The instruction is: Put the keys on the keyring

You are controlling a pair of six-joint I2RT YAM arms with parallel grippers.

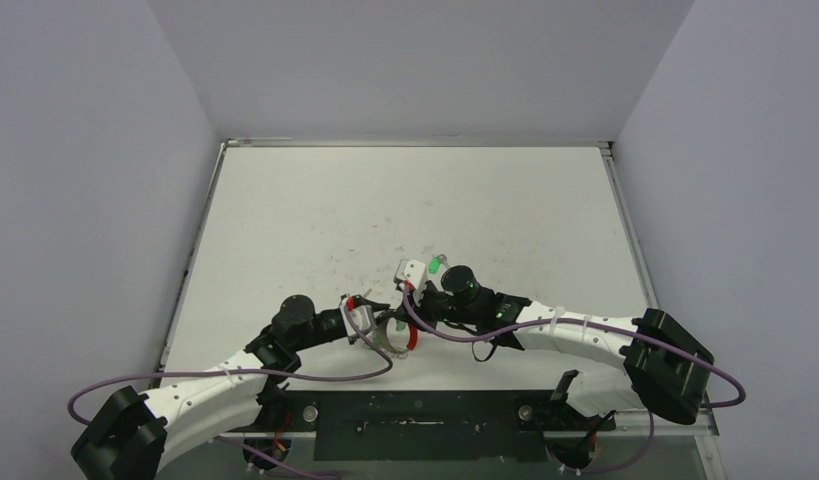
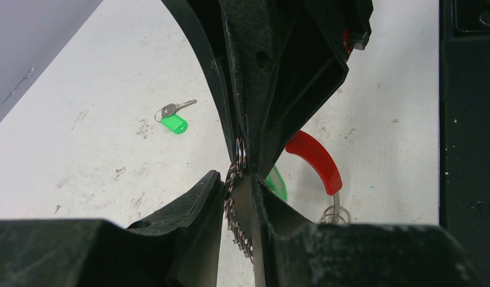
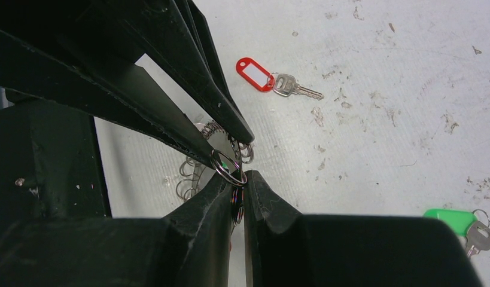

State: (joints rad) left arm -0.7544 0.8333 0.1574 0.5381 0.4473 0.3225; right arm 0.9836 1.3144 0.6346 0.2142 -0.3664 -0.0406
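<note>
Where my left gripper reaches in, its fingers are narrow, pinching the silvery loop fringe of the large keyring with a red curved arc, which sits between my arms toward the near side of the white table. My right gripper is clamped tight on one loop. Small silver key with red oblong tag and small silver key with green oblong tag lie loose on the table, off the ring.
</note>
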